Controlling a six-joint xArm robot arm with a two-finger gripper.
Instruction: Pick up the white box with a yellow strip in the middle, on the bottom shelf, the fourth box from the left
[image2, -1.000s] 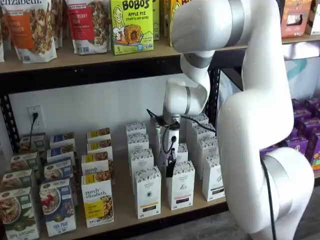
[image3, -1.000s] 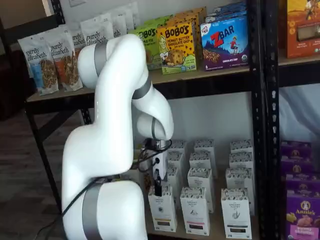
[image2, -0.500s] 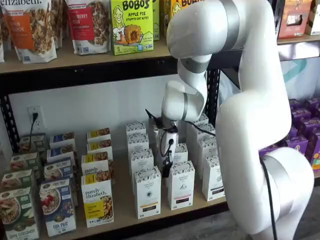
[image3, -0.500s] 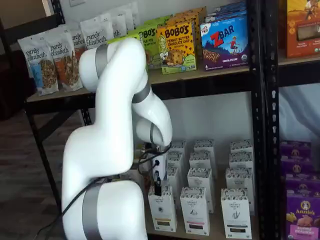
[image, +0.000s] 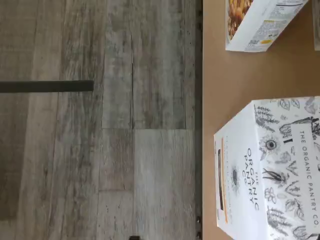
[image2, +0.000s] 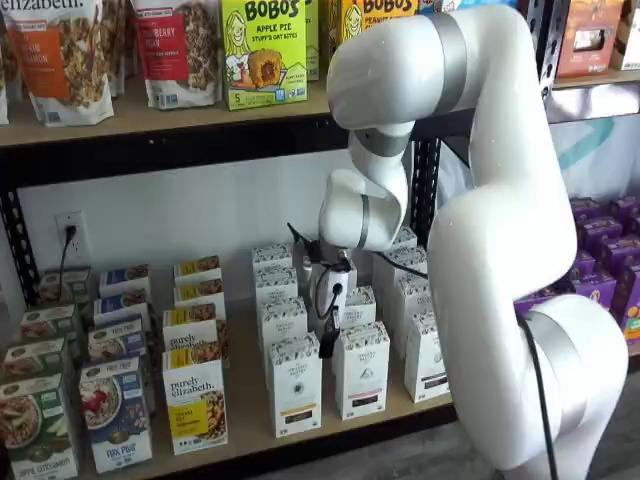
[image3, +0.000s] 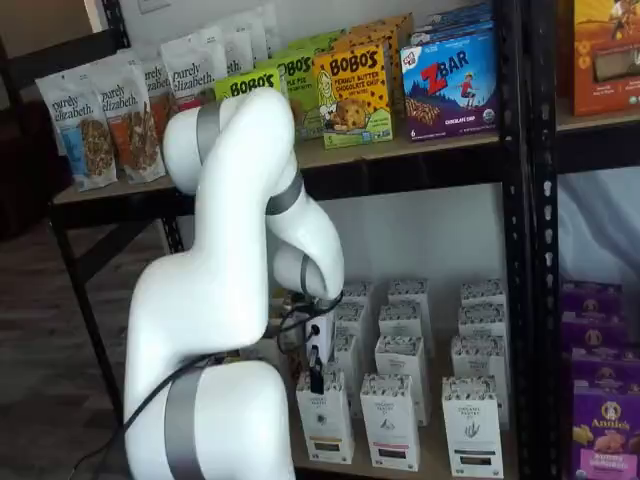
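Note:
The white box (image2: 296, 387) with a thin yellow strip stands at the front of its row on the bottom shelf (image2: 243, 420). It also shows in a shelf view (image3: 325, 424) and fills a corner of the wrist view (image: 260, 175), speckled top and yellow strip facing the camera. My gripper (image2: 328, 342) hangs just above and to the right of the box's top, between it and the like carton beside it. In a shelf view its black fingers (image3: 316, 378) show side-on over the box. No gap shows and nothing is held.
Like white cartons (image2: 361, 368) stand in rows right of the target. A purely elizabeth box (image2: 196, 402) stands to its left and shows in the wrist view (image: 260, 22). The shelf's black front beam and the wood floor (image: 100, 125) lie beyond the board's edge.
The arm has swung a little to the left and the gripper has shifted left with it, closer over the yellow-strip box. No box has moved.

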